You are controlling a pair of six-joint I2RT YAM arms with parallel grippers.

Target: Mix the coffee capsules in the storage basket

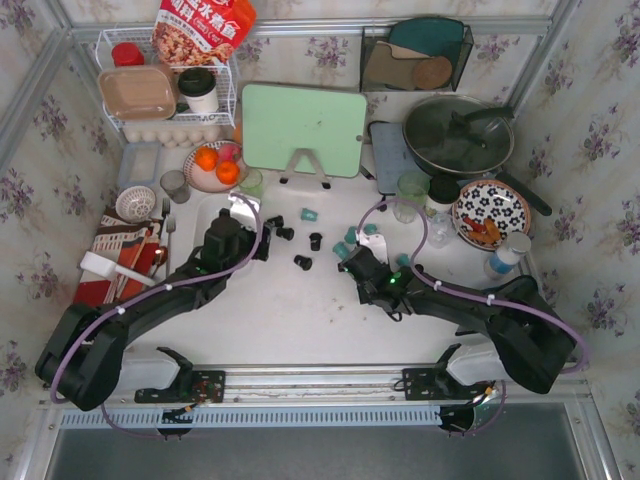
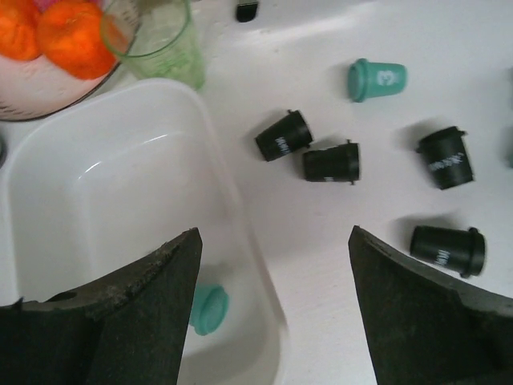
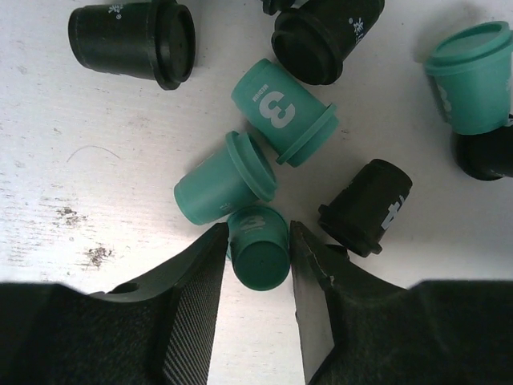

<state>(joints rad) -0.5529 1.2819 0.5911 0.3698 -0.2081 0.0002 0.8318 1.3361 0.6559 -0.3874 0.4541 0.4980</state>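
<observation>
The white storage basket [image 2: 120,184] lies at the left of the left wrist view, with one teal capsule [image 2: 210,309] inside near its right wall. My left gripper [image 2: 272,233] is open and empty, and straddles that wall. Several black capsules [image 2: 332,162] and a teal one [image 2: 377,79] lie on the table to its right. My right gripper [image 3: 256,228] is closing on a teal capsule [image 3: 258,249] in a cluster of teal [image 3: 284,112] and black capsules [image 3: 366,207]. In the top view the left gripper [image 1: 265,240] and right gripper [image 1: 350,255] flank scattered capsules [image 1: 303,262].
A plate of oranges [image 1: 215,165] and a translucent green cup [image 2: 156,36] stand just beyond the basket. A green cutting board [image 1: 304,128], a lidded pan [image 1: 458,135], a flowered plate [image 1: 490,212] and a wire rack [image 1: 165,90] line the back.
</observation>
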